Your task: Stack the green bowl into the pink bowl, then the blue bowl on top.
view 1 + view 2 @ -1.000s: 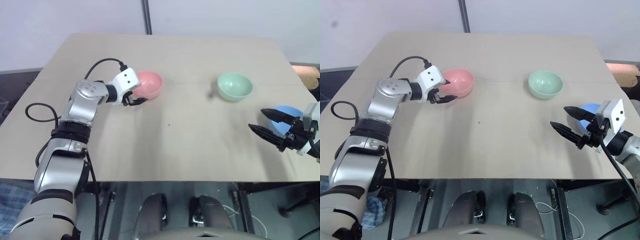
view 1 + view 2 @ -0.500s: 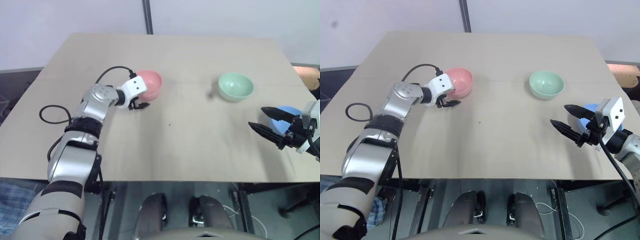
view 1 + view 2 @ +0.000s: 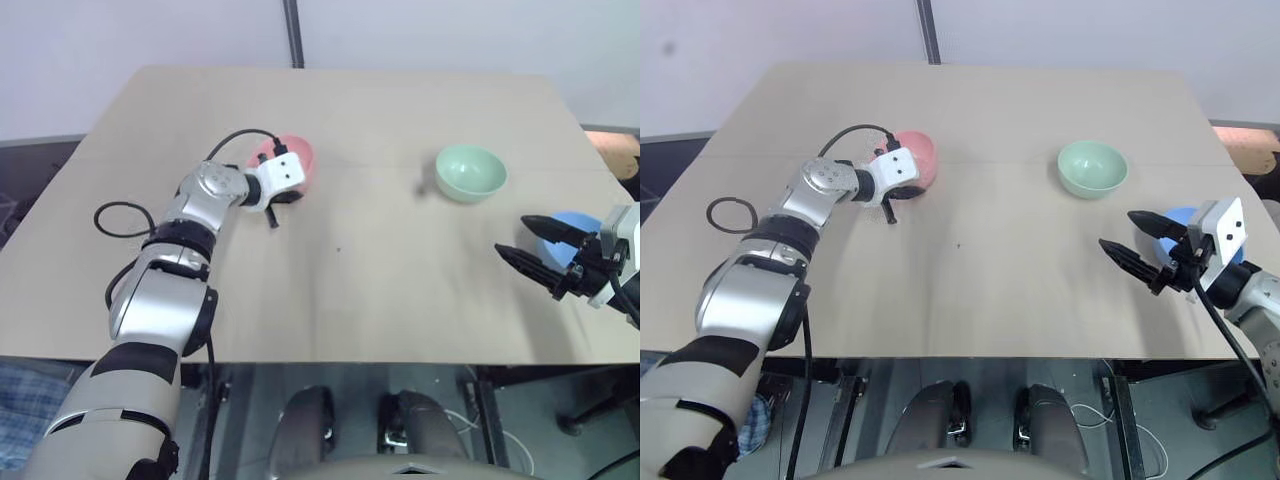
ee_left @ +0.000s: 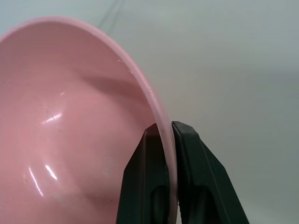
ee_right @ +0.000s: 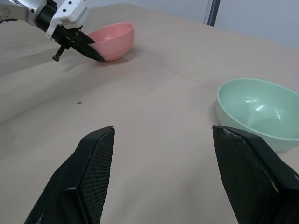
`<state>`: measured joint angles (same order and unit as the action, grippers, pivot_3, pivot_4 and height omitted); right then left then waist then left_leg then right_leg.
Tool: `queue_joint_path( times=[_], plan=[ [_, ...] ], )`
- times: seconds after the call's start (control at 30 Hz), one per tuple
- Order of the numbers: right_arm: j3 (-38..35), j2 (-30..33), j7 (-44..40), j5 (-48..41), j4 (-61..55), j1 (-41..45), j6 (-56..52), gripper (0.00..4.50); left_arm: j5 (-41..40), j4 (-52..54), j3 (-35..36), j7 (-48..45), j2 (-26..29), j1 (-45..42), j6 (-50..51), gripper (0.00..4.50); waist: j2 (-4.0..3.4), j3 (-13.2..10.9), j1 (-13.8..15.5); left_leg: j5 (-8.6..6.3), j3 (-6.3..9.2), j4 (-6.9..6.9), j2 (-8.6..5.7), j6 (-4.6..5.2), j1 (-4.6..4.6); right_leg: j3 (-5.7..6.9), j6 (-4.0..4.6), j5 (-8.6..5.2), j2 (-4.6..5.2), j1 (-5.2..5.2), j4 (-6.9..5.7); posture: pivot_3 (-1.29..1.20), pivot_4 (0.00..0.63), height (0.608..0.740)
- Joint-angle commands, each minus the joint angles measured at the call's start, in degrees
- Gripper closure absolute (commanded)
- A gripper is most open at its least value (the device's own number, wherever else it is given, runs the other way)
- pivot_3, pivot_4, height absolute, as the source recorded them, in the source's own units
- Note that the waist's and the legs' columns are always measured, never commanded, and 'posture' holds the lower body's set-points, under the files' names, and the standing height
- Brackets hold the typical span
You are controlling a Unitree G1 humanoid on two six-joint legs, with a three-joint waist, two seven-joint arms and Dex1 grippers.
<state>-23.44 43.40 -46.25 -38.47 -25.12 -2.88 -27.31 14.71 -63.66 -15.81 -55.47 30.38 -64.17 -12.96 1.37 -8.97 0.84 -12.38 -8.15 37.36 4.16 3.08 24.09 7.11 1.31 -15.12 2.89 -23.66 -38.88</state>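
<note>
Left wrist view tells most of the story: the left claw (image 4: 165, 133) has its two fingers pinched tight on the rim of the pink bowl (image 4: 70, 135), one finger inside the wall and one outside. Nothing is stacked yet. All three bowls sit apart on the surface (image 3: 380, 270), so both nesting steps are, by my reading, still to do, and this grip looks like a first move to bring the pink bowl into place.

Left eye view places them: the pink bowl at the far left, tipped a little on its side toward the claw; the green bowl (image 3: 470, 172) well away at the far right, upright and empty; the blue bowl (image 3: 578, 222) nearer the right edge, mostly hidden behind the right claw (image 3: 535, 242). That claw hangs with its fingers spread wide, holding nothing (the green bowl lies beyond it in the right wrist view, untouched).

All three bowls look alike in size, small, round, smooth and glossy, with highlights on the pink one's inner wall and no pattern.
</note>
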Motion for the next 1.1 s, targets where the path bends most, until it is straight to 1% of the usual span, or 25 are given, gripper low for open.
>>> queue_joint_path(
  times=[0.03,0.17,0.27,0.37,0.47,0.6,0.8,0.9,1.03,1.07,1.1],
  plan=[
    [-1.42,0.07,0.2,-0.39,-2.1,0.19,1.06,0.85,-3.28,11.73,0.05,-7.61,-0.99,1.53,0.25,4.44,0.0,0.0,0.06,0.01,0.0,0.0,0.0,-0.01,0.01,0.0,0.0,0.0,0.01,0.0,0.0,0.0,0.15,0.74],
    [-1.28,0.16,0.41,-0.3,-2.29,0.1,1.06,0.85,-6.26,29.67,-2.07,-18.34,0.68,8.04,4.5,4.44,-0.01,-0.01,-0.27,0.1,0.0,0.06,-0.01,-0.16,0.07,-0.01,0.0,0.0,0.02,-0.01,0.01,0.0,0.15,0.74],
    [-1.21,0.18,0.48,-0.26,-2.23,0.21,1.03,0.85,-7.29,42.47,-4.42,-24.08,2.81,12.67,5.33,4.44,-0.03,-0.01,-0.59,0.11,-0.01,0.05,0.02,-0.19,0.04,-0.07,0.01,0.0,-0.03,-0.03,-0.02,0.0,0.15,0.74],
    [-0.84,-0.1,1.0,-0.19,-2.61,0.27,0.97,0.85,-8.23,49.71,-6.62,-27.45,3.25,15.55,6.58,4.44,-0.04,-0.01,-0.34,0.11,-0.01,0.04,0.04,-0.19,-0.02,-0.08,0.01,0.0,-0.05,-0.02,-0.06,0.0,0.15,0.74],
    [-0.56,-0.23,1.45,-0.31,-2.94,0.51,0.75,0.85,-8.03,52.85,-8.2,-29.37,4.06,16.73,6.03,4.44,-0.05,0.0,-0.11,0.08,-0.01,0.06,0.03,-0.12,-0.05,-0.08,0.0,0.0,-0.03,0.03,-0.06,0.0,0.15,0.74],
    [-0.46,-0.24,1.64,-0.16,-2.71,0.59,0.89,0.85,-7.01,53.93,-9.97,-30.56,5.22,17.0,3.34,4.44,-0.05,0.0,-0.05,-0.03,0.0,0.07,0.03,0.05,-0.06,-0.08,0.0,0.0,-0.03,0.03,-0.07,0.0,0.15,0.74],
    [-0.32,-0.52,2.03,-0.11,-2.88,0.32,1.05,0.85,-6.24,53.64,-11.62,-29.72,4.67,17.37,-0.41,4.44,-0.05,0.0,-0.03,-0.02,0.0,0.07,0.03,0.04,-0.05,-0.08,0.0,0.0,-0.04,0.03,-0.06,0.0,0.15,0.74],
    [-0.23,-0.65,2.08,-0.08,-2.81,0.44,1.09,0.85,-6.28,54.1,-12.21,-29.49,4.22,17.7,-0.57,4.44,-0.05,0.0,-0.02,-0.02,0.0,0.07,0.02,0.04,-0.05,-0.08,0.0,0.0,-0.05,0.04,-0.06,0.0,0.15,0.74],
    [-0.13,-0.58,1.93,0.12,-2.39,0.74,1.25,0.85,-6.39,53.23,-11.65,-28.64,3.51,17.64,-0.8,2.93,-0.05,0.0,-0.03,-0.03,0.0,0.07,0.03,0.05,-0.05,-0.08,0.0,0.0,-0.05,0.03,-0.06,0.0,0.15,0.74],
    [-0.14,-0.56,1.9,0.15,-2.31,0.77,1.27,0.85,-5.73,52.6,-11.45,-27.48,3.21,17.45,-0.98,2.33,-0.05,0.0,-0.03,-0.03,0.0,0.07,0.03,0.05,-0.05,-0.08,-0.01,0.0,-0.05,0.03,-0.06,0.0,0.15,0.74],
    [-0.18,-0.54,1.87,0.17,-2.25,0.77,1.28,0.85,-5.21,52.14,-11.37,-26.56,3.03,17.28,-1.33,1.93,-0.05,0.0,-0.02,-0.03,0.0,0.07,0.03,0.05,-0.05,-0.08,0.0,0.0,-0.05,0.03,-0.06,0.0,0.15,0.74]
  ],
)
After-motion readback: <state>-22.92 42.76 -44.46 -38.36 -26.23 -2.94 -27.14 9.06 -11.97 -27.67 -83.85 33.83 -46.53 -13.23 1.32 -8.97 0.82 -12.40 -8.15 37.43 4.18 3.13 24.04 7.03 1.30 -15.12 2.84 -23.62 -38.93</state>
